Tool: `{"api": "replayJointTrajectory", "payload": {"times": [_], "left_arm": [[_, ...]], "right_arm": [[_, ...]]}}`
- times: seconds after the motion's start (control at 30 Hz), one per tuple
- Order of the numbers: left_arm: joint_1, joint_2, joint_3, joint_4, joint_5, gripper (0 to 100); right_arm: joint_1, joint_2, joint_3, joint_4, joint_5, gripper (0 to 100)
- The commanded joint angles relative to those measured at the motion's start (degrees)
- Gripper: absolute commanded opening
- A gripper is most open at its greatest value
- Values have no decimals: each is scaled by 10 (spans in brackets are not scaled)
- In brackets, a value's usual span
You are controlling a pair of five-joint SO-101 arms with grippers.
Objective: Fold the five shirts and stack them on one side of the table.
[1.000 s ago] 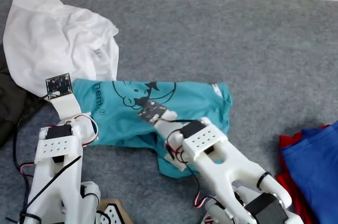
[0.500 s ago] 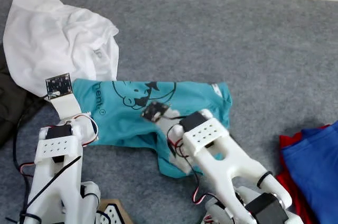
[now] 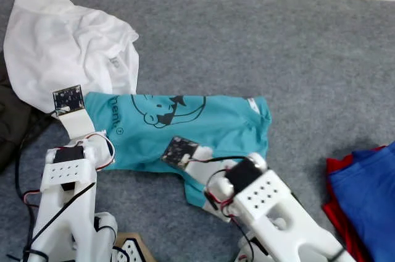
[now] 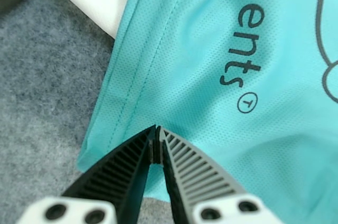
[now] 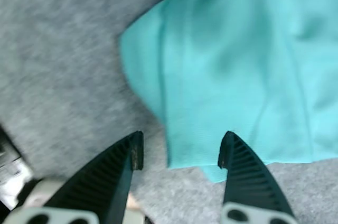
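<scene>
Presently worked: teal mesh shirt with dark print [image 3: 203, 127], mid-table, folded in half lengthwise.
Left gripper [image 4: 157, 134]: clenched on the shirt's edge.
Right gripper [image 5: 182, 145]: released, held over a shirt corner.
Awaiting: crumpled white shirt [image 3: 68, 46]; dark garment [image 3: 12, 129].
Stack: blue shirt [image 3: 367, 194] laid on red shirt [image 3: 333, 206], judged finished.

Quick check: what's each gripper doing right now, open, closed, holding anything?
Left gripper: closed, pinching the hem of the teal shirt.
Right gripper: open above that shirt's lower flap, holding nothing.
</scene>
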Motion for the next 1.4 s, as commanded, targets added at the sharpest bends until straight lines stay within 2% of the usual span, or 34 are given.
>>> {"api": "replayJointTrajectory", "payload": {"times": [0.0, 0.13, 0.47, 0.63, 0.87, 1.07, 1.37], "left_arm": [[6, -4, -2, -10, 2, 10], [6, -4, -2, -10, 2, 10], [6, -4, -2, -10, 2, 12], [6, -4, -2, -10, 2, 12], [5, -4, -2, -10, 2, 12], [5, -4, -2, -10, 2, 12], [5, -4, -2, -10, 2, 12]], "right_arm": [[47, -17, 27, -29, 32, 235], [80, 0, 42, -33, 54, 235], [80, 5, 45, -31, 74, 235], [80, -1, 68, 9, 153, 235], [82, 0, 73, -12, 155, 230], [82, 3, 73, -51, 154, 98], [147, 4, 73, -94, 157, 73]]}}
